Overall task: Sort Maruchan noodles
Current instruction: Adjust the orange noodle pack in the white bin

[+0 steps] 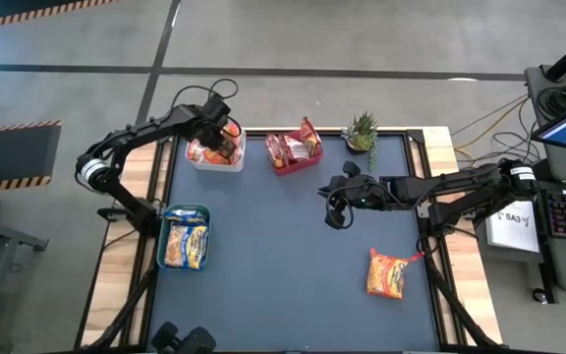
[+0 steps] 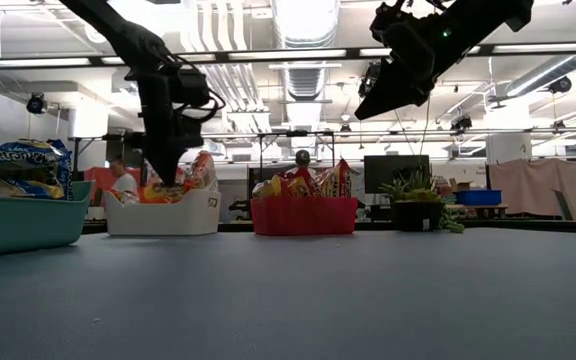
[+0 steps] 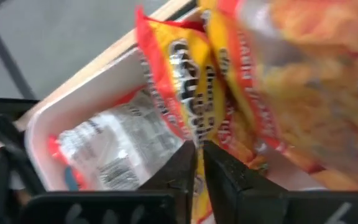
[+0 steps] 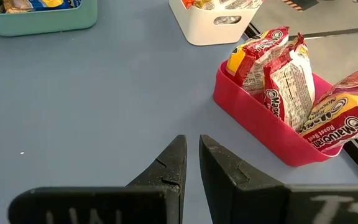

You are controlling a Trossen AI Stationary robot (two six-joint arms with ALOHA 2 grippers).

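Note:
My left gripper [image 1: 226,138] [image 3: 197,149] points down into the white bin [image 1: 197,162], its fingers shut, right at the upright orange Maruchan noodle packets [image 3: 185,93] standing in it. One more orange packet [image 1: 386,273] lies flat on the blue mat near the table's right front. My right gripper [image 1: 334,218] [image 4: 191,146] hangs shut and holding nothing above the middle of the mat. Red packets [image 4: 284,74] stand in the red bin [image 4: 260,118]. Yellow-blue packets [image 1: 187,246] fill the teal bin [image 1: 162,241]. My left gripper's shut fingertips [image 3: 182,163] stand against the lower edge of an orange packet [image 3: 194,124] in the white bin, coming from above. I cannot tell whether they touch it. Nothing shows pinched between them.
A small potted plant [image 1: 362,133] stands at the far edge, right of the red bin. The teal bin sits at the table's left edge. Bare mat [image 1: 283,265] lies between the bins and the loose packet. People and desks show beyond the far edge.

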